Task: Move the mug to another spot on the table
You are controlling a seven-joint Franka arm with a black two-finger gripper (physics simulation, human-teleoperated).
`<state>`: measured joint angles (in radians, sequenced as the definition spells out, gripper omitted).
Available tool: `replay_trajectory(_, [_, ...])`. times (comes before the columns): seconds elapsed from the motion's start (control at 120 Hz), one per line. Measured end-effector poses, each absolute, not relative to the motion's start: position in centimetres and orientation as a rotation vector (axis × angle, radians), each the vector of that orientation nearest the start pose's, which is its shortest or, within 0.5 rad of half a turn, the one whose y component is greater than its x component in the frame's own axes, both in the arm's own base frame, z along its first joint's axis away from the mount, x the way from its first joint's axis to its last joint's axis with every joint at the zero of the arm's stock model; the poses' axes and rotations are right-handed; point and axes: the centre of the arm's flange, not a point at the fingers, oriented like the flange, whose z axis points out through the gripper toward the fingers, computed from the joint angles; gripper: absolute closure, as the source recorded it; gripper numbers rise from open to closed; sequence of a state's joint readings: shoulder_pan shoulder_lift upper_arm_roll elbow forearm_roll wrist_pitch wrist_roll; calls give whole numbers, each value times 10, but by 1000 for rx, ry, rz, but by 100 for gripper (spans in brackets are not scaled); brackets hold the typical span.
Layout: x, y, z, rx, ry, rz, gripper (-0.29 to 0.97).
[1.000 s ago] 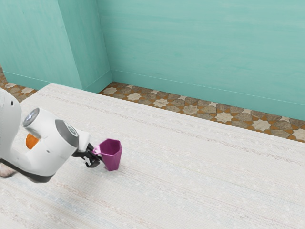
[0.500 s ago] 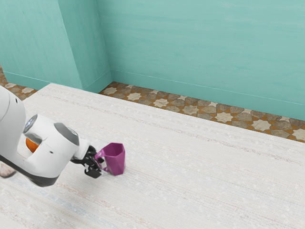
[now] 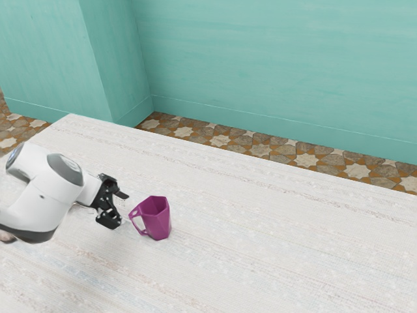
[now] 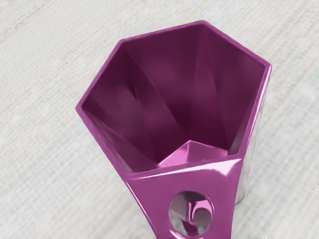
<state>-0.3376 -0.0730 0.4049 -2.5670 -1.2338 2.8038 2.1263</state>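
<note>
Plainly, our gripper hangs with its fingers spread, just beside the mug but not touching it, on the exterior view's left. We see the mug upright on the table, handle toward us, its inside bare purple walls.

mug: magenta, six-sided, upright, seen from above into its mouth
handle: broad, glossy, pierced by a round hole
counter: pale, grained, under the mug

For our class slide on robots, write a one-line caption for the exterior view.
Magenta hexagonal mug stands upright on the pale table, open black gripper beside its handle, not touching.
</note>
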Motion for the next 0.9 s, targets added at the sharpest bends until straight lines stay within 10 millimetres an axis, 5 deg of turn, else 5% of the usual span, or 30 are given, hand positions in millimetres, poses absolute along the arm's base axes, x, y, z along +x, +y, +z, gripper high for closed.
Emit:
replay_trajectory(0.167, [459,64,355,-2454,1701,-873,3])
replay_trajectory(0.267, [483,57,416,-2281,1858,-777,3])
replay_trajectory(0.408, [578,40,540,-2213,1831,-627,3])
replay_trajectory(0.483, [614,14,579,-2289,1768,-553,2])
replay_trajectory(0.583, [634,-10,591,-2475,1650,-455,2])
replay_trajectory(0.65, [644,-7,602,-2611,1517,-389,2])
replay_trajectory(0.9, [639,5,585,-2967,1034,-101,2])
